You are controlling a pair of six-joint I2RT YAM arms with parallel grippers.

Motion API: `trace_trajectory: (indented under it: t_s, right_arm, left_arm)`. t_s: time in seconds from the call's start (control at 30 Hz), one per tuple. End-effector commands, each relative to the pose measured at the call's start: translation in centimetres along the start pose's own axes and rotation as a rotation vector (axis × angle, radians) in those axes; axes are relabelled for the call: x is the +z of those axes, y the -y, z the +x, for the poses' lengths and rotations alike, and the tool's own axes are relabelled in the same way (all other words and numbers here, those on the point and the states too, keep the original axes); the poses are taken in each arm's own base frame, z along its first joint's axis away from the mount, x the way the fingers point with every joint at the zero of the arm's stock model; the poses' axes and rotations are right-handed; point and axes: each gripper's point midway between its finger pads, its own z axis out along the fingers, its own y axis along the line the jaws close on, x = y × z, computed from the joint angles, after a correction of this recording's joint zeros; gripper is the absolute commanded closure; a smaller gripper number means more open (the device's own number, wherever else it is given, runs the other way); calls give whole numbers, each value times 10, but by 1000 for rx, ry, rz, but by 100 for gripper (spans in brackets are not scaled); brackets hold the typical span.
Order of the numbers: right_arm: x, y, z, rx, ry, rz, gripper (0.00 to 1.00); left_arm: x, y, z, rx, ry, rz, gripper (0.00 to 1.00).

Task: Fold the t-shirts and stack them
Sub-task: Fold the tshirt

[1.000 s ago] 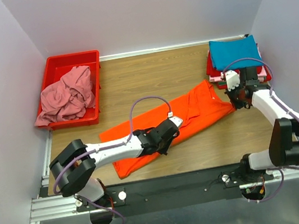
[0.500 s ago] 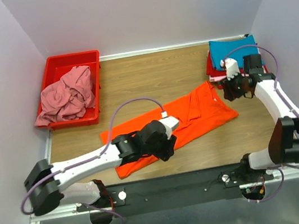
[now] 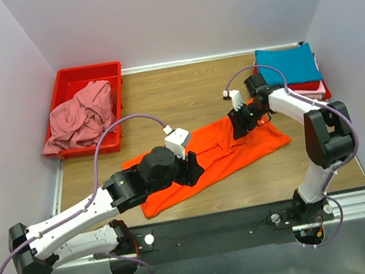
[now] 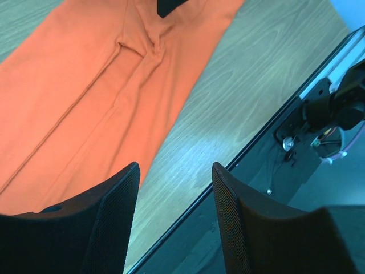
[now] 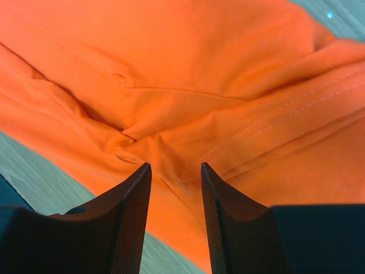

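A bright orange t-shirt (image 3: 226, 152) lies folded into a long strip, slanting across the middle of the table. My left gripper (image 3: 192, 171) hovers over its middle near the front edge, jaws open and empty. In the left wrist view the gripper (image 4: 175, 166) frames bare wood beside the orange t-shirt (image 4: 97, 97). My right gripper (image 3: 240, 126) is over the strip's far right part, open. Its wrist view shows the gripper (image 5: 174, 166) just above a creased fold of orange cloth (image 5: 188, 85). A teal folded t-shirt (image 3: 287, 65) tops a stack at the back right.
A red plastic bin (image 3: 85, 70) at the back left holds a crumpled dusty pink t-shirt (image 3: 82, 118). Red and pale pink shirts (image 3: 320, 91) lie under the teal one. The black mounting rail (image 3: 251, 218) runs along the table's near edge.
Both grippers have opened and let go of the orange t-shirt. The right arm swung left from the shirt's right corner to above its upper part. The left arm rose.
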Motion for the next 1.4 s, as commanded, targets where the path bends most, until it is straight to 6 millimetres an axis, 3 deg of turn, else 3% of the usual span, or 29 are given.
trace_trajectory:
  t_s: [0.0, 0.33, 0.7, 0.77, 0.87, 1.03, 1.17, 1.33, 1.37]
  right_arm:
    - [-6, 12, 4, 33, -28, 83, 53]
    - [-7, 2, 22, 31, -42, 82, 51]
    - [6, 8, 29, 34, -96, 89, 52]
    - [7, 7, 30, 33, -104, 88, 54]
    - [8, 4, 27, 23, -102, 79, 66]
    - [8, 0, 15, -14, -91, 75, 88]
    - [10, -7, -7, -67, -78, 63, 94]
    - [31, -13, -29, -135, -112, 52, 97]
    - [31, -10, -42, -158, -98, 71, 97]
  left_arm:
    - [-5, -12, 1, -49, 30, -44, 38]
    - [-6, -16, 8, -48, 23, -48, 38]
    - [-8, -17, 9, -56, 32, -39, 38]
    - [-9, -17, 10, -59, 32, -39, 38]
    - [-9, -18, 10, -60, 34, -40, 38]
    - [-10, -19, 9, -56, 34, -44, 38]
    - [-11, -22, 9, -57, 34, -51, 38]
    - [-11, -23, 10, -63, 32, -56, 38]
    - [-11, -23, 9, -64, 36, -57, 38]
